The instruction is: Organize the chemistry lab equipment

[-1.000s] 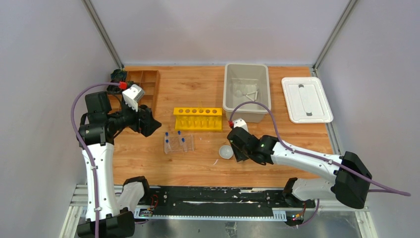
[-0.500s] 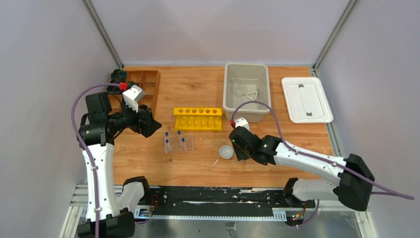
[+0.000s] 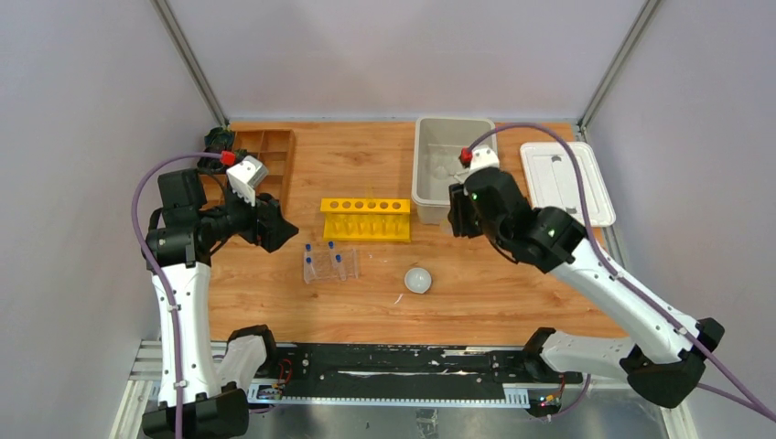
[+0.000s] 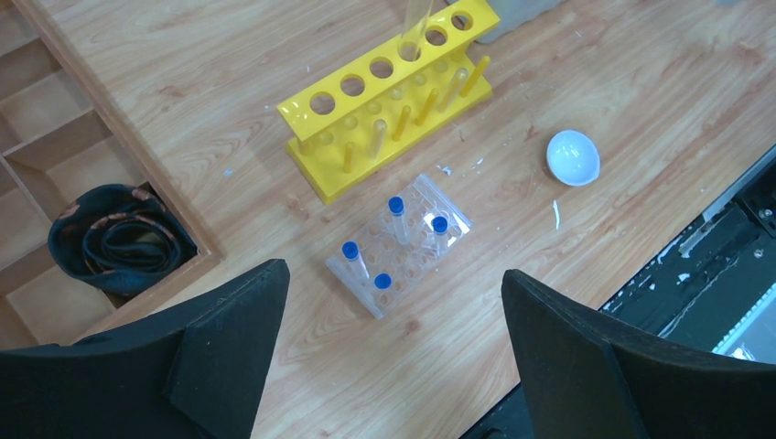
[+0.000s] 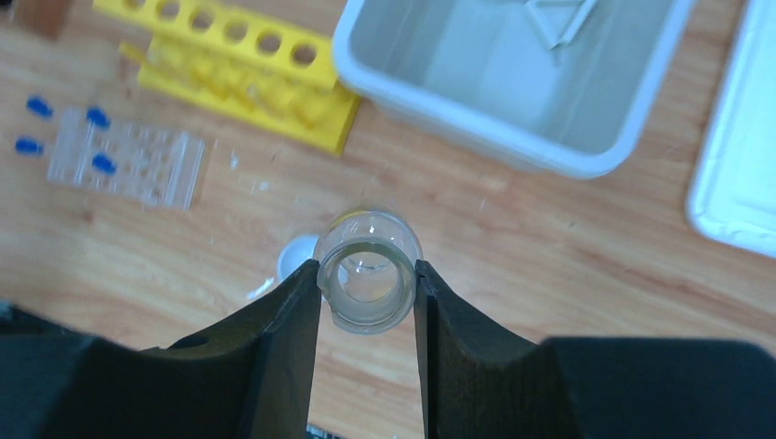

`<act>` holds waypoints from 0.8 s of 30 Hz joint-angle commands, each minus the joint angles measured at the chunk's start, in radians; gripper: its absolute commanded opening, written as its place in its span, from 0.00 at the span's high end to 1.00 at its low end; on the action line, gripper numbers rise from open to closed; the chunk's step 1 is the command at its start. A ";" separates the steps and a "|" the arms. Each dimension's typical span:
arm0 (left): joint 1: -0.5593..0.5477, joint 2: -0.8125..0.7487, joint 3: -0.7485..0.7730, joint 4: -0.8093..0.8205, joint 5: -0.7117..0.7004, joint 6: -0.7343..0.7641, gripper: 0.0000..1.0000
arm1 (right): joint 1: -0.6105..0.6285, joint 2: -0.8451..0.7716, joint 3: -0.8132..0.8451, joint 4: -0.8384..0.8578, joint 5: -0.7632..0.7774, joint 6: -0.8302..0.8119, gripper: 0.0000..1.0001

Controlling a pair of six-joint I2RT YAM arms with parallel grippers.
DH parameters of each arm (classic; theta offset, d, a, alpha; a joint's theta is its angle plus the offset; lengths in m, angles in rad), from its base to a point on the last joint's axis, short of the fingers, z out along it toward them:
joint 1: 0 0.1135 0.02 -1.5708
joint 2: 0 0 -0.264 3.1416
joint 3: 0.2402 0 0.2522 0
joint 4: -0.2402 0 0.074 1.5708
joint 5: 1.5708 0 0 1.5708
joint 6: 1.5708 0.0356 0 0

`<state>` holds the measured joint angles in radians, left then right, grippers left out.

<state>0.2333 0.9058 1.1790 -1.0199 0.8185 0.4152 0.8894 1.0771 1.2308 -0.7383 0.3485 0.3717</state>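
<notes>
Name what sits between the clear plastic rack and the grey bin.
The yellow test-tube rack stands between the clear plastic rack and the grey bin, with bare wood on either side. This shows in the top external view.

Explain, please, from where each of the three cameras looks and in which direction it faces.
Top external: fixed above and behind the bases, facing down on the table; the left arm and right arm show.
Left wrist: on the left arm, facing down at the clear rack, yellow rack and white bowl; its open fingers frame the bottom.
Right wrist: facing down past the glass beaker clamped between its fingers, toward the grey bin.
Shared: both wrist views show both racks and the bowl.
</notes>
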 commanded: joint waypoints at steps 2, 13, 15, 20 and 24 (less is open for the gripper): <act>0.003 0.011 0.040 0.003 0.027 -0.001 0.09 | -0.201 0.112 0.181 -0.069 -0.035 -0.128 1.00; 0.004 -0.001 0.007 0.003 0.035 0.001 0.12 | -0.440 0.398 0.293 0.002 -0.078 -0.209 1.00; 0.003 -0.008 -0.001 0.003 0.033 -0.001 0.12 | -0.453 0.439 0.298 0.019 -0.077 -0.215 1.00; 0.004 -0.027 -0.009 0.003 0.028 -0.004 0.12 | -0.465 0.523 0.324 0.042 -0.085 -0.222 1.00; 0.004 -0.034 -0.005 0.003 0.028 -0.004 0.12 | -0.465 0.572 0.315 0.059 -0.093 -0.222 1.00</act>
<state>0.2333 0.8909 1.1767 -1.0206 0.8303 0.4118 0.4355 1.6024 1.5394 -0.6701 0.2783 0.1677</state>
